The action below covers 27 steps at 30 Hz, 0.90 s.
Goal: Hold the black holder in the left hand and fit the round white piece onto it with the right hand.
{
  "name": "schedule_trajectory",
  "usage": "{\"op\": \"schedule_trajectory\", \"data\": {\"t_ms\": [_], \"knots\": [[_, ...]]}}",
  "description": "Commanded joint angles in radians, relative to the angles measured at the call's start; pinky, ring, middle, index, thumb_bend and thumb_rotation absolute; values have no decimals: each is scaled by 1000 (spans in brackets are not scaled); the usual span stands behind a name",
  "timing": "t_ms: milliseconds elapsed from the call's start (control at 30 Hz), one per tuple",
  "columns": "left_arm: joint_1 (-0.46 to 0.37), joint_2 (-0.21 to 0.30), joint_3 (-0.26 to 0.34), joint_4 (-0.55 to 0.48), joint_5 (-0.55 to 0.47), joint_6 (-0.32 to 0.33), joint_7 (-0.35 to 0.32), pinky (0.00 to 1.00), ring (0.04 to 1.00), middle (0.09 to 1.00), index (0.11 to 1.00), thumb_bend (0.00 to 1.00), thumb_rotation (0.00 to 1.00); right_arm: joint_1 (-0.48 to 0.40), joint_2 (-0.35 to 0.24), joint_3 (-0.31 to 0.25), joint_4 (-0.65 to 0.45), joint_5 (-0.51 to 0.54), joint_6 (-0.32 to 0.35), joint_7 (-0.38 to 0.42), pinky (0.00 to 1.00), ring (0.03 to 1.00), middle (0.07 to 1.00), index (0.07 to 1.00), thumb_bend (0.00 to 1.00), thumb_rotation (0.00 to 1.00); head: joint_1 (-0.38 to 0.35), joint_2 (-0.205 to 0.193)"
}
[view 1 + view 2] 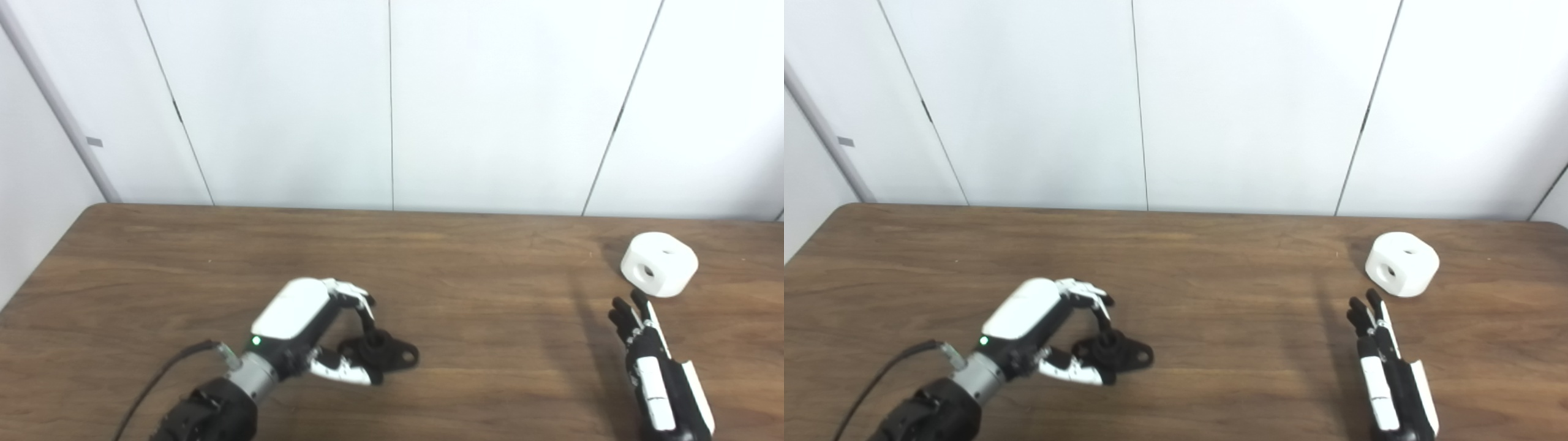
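Left hand (306, 334): fingers curled around black holder (383, 354) on table (490, 367), securing it for lifting | Right hand (652, 367): fingers extended, empty, round white piece (659, 264) just beyond fingertips, ungrasped.

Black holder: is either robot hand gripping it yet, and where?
The left robot hand is closed around the black holder at its raised centre post, holder on the table. The right robot hand is open, holding nothing, short of the round white piece.
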Motion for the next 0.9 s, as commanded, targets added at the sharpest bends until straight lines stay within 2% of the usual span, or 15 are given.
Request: {"op": "schedule_trajectory", "data": {"t_ms": [0, 233, 367, 600, 867], "knots": [[-1, -9, -3, -21, 14, -36, 12, 897, 827, 753, 484, 522, 48, -11, 8, 6, -20, -6, -18, -8, 1000, 952, 952, 989, 475, 931, -2, 7], [53, -30, -26, 5, 57, -97, 16, 882, 815, 748, 483, 522, 48, -14, 12, 12, -35, -10, -9, -14, 1000, 953, 955, 989, 490, 935, -19, 30], [78, -33, -33, 17, 82, -128, 23, 869, 808, 743, 483, 522, 49, -12, 17, 13, -60, -20, 19, -24, 1000, 942, 949, 982, 485, 940, -26, 45], [100, -36, -36, 27, 109, -146, 17, 869, 812, 748, 483, 522, 49, -14, 20, 13, -82, -28, 46, -28, 1000, 946, 944, 981, 479, 947, -42, 69], [100, -33, -40, 39, 125, -141, 14, 871, 815, 752, 483, 522, 49, -17, 17, 13, -86, -26, 50, -29, 1000, 947, 946, 975, 486, 931, -47, 76]]}}
